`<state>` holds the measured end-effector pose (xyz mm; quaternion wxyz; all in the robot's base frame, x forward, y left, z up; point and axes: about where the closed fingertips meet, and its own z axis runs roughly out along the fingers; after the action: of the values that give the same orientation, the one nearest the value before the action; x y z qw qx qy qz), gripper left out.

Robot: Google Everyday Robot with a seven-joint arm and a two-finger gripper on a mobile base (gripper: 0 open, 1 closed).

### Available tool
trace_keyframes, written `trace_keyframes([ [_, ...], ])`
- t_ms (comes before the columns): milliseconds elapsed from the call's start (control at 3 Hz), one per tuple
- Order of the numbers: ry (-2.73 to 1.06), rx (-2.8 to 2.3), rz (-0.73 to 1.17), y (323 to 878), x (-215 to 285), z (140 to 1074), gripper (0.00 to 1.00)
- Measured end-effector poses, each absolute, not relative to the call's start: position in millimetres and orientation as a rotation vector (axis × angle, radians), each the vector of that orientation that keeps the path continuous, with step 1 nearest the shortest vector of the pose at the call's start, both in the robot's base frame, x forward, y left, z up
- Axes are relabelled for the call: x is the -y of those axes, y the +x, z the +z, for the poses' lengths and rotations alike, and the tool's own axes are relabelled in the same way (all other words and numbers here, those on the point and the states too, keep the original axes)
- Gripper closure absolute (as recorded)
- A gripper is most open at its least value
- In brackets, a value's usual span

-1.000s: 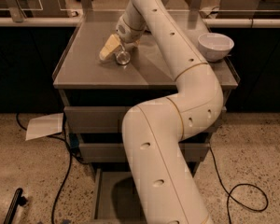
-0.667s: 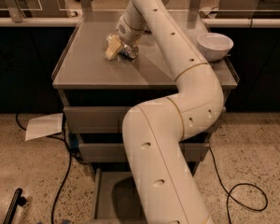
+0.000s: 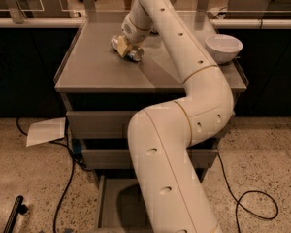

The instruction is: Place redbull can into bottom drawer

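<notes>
The redbull can (image 3: 136,56) lies on the grey cabinet top (image 3: 97,69), its shiny round end facing me. My gripper (image 3: 125,46) is down at the can, closing around its middle, with the arm reaching over from the near side. The bottom drawer (image 3: 117,204) is pulled open at floor level; its flat grey floor shows to the left of my arm, and the rest is hidden behind the arm.
A white bowl (image 3: 223,47) stands at the right edge of the cabinet top. The two upper drawers (image 3: 94,124) are closed. A white sheet of paper (image 3: 46,130) and black cables (image 3: 68,178) lie on the floor at the left; another cable (image 3: 252,203) lies at the right.
My gripper has started closing around the can. The can's shiny end now sits a little further right on the cabinet top.
</notes>
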<state>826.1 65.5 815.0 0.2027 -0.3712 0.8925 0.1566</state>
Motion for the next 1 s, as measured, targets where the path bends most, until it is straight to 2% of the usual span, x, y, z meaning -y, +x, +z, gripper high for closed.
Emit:
trace_keyframes([
  [333,-1.036,-2.491,0.437,826.1,-65.5,815.4,1.0],
  [1000,-1.036,-2.49,0.437,820.6,-66.6,828.5,1.0],
])
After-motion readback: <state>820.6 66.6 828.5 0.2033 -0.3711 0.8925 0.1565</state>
